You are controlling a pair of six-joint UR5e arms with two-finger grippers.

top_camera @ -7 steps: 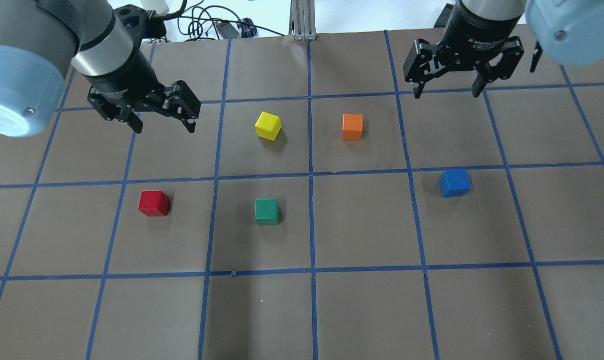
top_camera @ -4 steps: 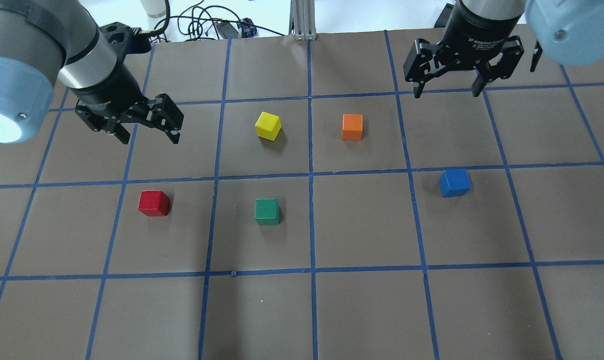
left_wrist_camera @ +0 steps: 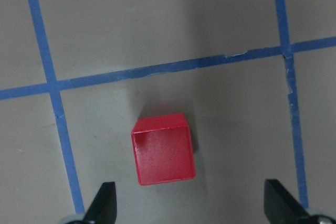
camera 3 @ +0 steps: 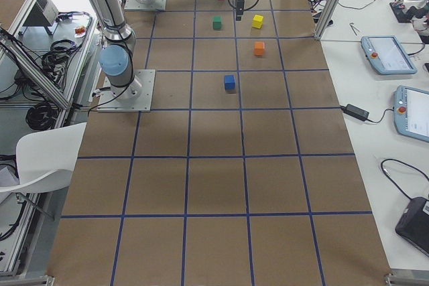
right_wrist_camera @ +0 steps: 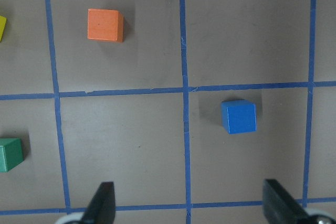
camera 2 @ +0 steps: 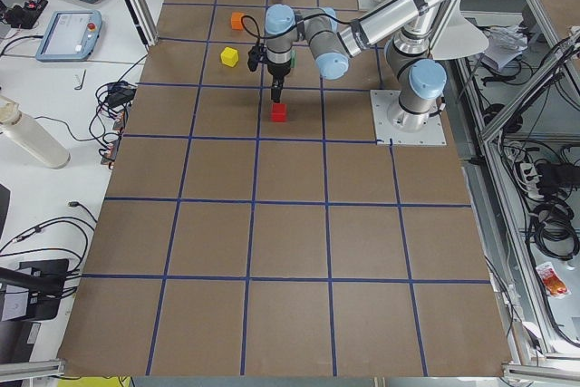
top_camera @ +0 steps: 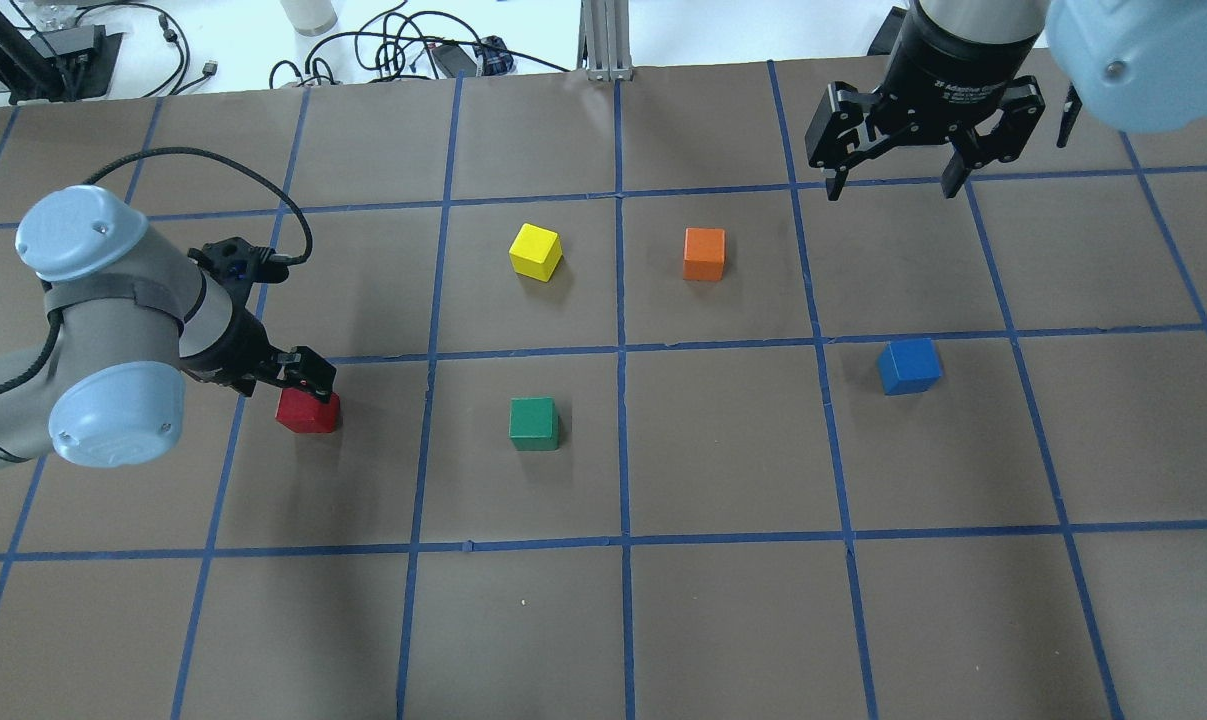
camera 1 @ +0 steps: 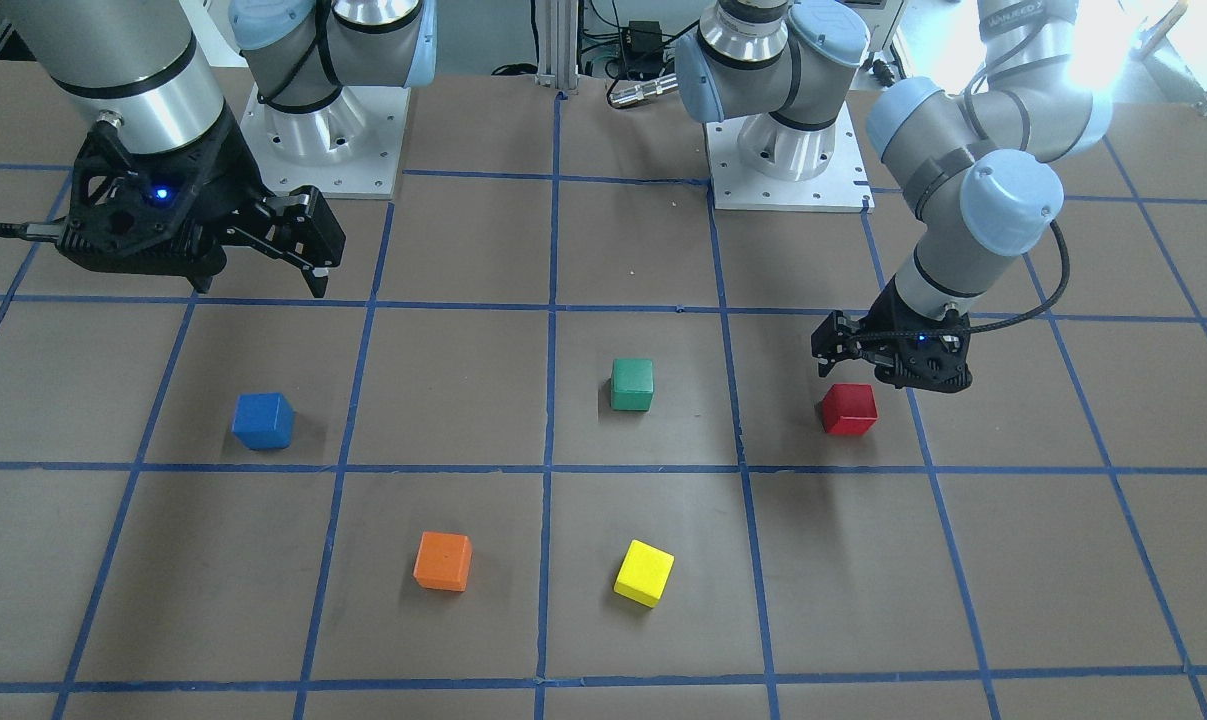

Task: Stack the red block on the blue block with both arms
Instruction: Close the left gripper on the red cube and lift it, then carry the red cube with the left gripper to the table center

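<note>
The red block (top_camera: 308, 412) sits on the brown table at the left; it also shows in the front view (camera 1: 849, 410). My left gripper (top_camera: 298, 377) hangs low just above it, open and empty. In the left wrist view the red block (left_wrist_camera: 163, 155) lies below, nearer the left fingertip (left_wrist_camera: 105, 203). The blue block (top_camera: 908, 366) sits at the right, alone. My right gripper (top_camera: 893, 182) is open and empty, high over the far right of the table. The blue block (right_wrist_camera: 239, 117) shows in its wrist view.
A green cube (top_camera: 533, 423) sits right of the red block. A yellow cube (top_camera: 536, 251) and an orange cube (top_camera: 704, 254) sit farther back. Blue tape lines grid the table. Cables lie beyond the far edge (top_camera: 403, 45).
My left arm has swung down and nearer, bringing its open gripper from the far-left square to just above the red block. The right arm and all cubes have stayed put.
</note>
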